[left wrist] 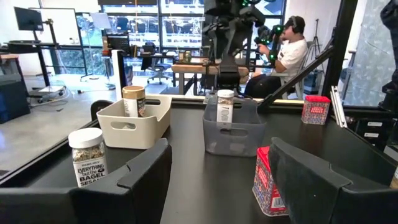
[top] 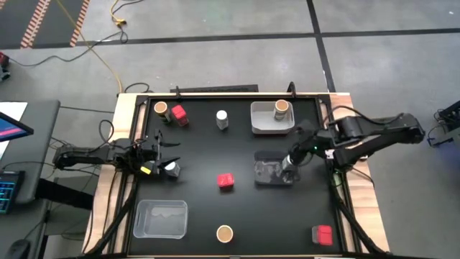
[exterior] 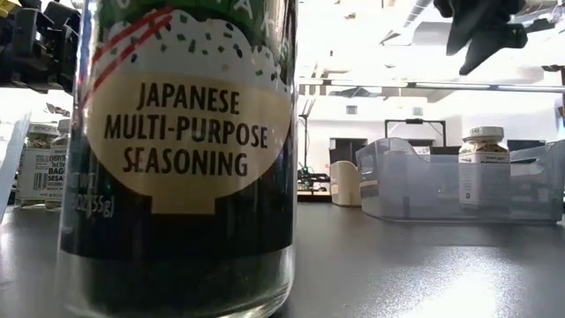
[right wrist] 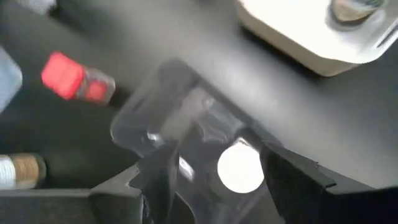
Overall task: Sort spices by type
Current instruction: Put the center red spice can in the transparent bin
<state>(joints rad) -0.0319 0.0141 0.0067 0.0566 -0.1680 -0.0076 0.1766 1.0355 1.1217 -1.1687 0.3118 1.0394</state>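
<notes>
- The right hand (top: 290,167) is hovering over the smoky clear plastic bin (top: 267,173), fingers spread well above the white-lidded round jar (right wrist: 240,168) standing inside, grouping that kind there.
- The left hand (top: 162,152) is waiting at the black desk (top: 237,147) edge, fingers spread, empty.
- The nearest glass jar (exterior: 181,150) is reading "JAPANESE MULTI-PURPOSE SEASONING".
- Another white-lidded jar (left wrist: 88,157) is showing "EVERYTHING… BAGEL SESAME".

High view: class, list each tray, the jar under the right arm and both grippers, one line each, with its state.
white tray, holds one cork-topped jar
grey tray, holds one white-lidded jar
white-lidded jar, upright, lid on
clear tray, empty
left gripper, open, holding nothing
right gripper, open, fingers well above the white-lidded jar
</notes>
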